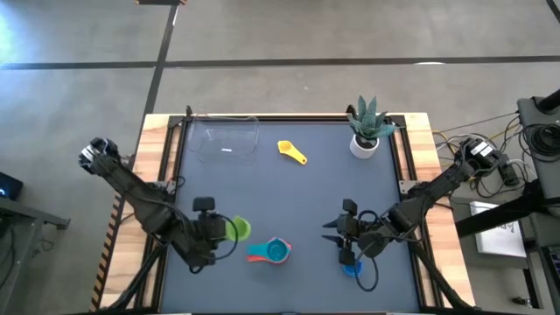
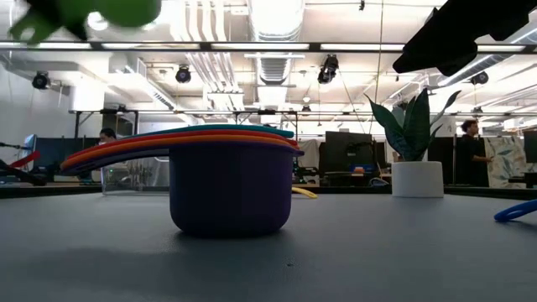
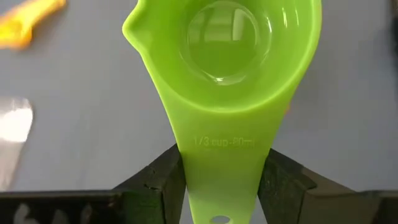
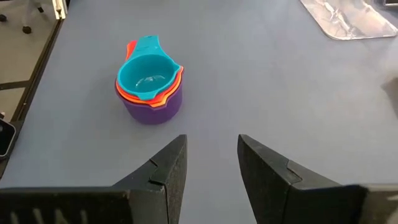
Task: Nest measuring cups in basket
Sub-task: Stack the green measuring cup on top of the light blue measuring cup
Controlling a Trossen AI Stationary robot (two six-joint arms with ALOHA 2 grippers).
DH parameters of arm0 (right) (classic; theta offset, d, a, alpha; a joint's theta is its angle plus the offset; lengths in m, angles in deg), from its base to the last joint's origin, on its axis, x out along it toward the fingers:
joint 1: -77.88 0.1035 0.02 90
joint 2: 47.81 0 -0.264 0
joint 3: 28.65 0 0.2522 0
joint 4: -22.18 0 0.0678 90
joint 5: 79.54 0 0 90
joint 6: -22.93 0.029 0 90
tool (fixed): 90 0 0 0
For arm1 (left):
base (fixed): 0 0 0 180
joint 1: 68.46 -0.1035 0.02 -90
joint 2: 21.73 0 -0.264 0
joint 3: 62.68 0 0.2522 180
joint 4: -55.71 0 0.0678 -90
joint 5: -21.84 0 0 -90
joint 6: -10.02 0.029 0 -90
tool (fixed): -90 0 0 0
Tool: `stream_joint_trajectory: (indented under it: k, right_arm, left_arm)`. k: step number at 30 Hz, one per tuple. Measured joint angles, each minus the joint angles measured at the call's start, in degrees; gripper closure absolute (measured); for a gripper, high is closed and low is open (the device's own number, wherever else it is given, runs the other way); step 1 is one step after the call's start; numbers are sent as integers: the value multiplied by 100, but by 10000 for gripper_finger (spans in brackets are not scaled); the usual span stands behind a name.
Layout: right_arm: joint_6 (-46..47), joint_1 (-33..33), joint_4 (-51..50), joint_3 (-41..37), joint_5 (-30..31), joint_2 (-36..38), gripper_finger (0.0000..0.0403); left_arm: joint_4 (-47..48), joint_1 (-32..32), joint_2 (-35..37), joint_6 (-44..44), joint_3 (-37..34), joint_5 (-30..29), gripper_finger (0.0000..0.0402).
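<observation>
My left gripper (image 1: 224, 229) is shut on a green measuring cup (image 1: 238, 229), held up above the table's near left part; in the low view the green cup (image 2: 84, 12) shows at the top left. A nested stack (image 1: 271, 252) of light blue, orange, red and purple cups stands on its purple base (image 2: 231, 210) at the near middle. A yellow cup (image 1: 291, 151) lies at the far middle, beside the clear basket (image 1: 226, 138). My right gripper (image 4: 211, 155) hangs open over the near right, nothing between its fingers. A blue cup (image 1: 352, 268) lies on the table under that arm. My left gripper pinches the green cup's flat handle (image 3: 221, 177) by its two side edges between the two fingers (image 3: 163, 180), near the handle's free end. The fingers lie along the handle and slant downward. The bowl (image 3: 230, 50) sticks out beyond the fingertips, mouth up, clear of the table.
A white pot with a spiky green plant (image 1: 367, 131) stands at the far right corner. Wooden rails (image 1: 157, 175) border the dark table top on both sides. Bare table lies between the stack and the basket.
</observation>
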State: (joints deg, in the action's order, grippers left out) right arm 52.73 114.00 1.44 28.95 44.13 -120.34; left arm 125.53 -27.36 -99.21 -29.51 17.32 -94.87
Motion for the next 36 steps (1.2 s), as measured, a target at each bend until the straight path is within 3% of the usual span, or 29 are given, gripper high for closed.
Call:
stream_joint_trajectory:
  k: [5, 14, 22, 36]
  right_arm:
    - [0, 0, 1, 0, 2, 0, 271]
    - [-2, 0, -1, 0, 3, 0, 271]
    - [-25, 0, -1, 0, 4, 0, 271]
    - [-33, 0, -3, -2, 2, 0, 271]
  left_arm:
    - [3, -69, -562, 620, 849, -37, 260]
    - [-18, -307, -1696, 1450, 1775, 711, 258]
    - [-585, -596, -2106, 1986, 1922, 1359, 257]
    - [-1048, -737, -2257, 2404, 1915, 1575, 256]
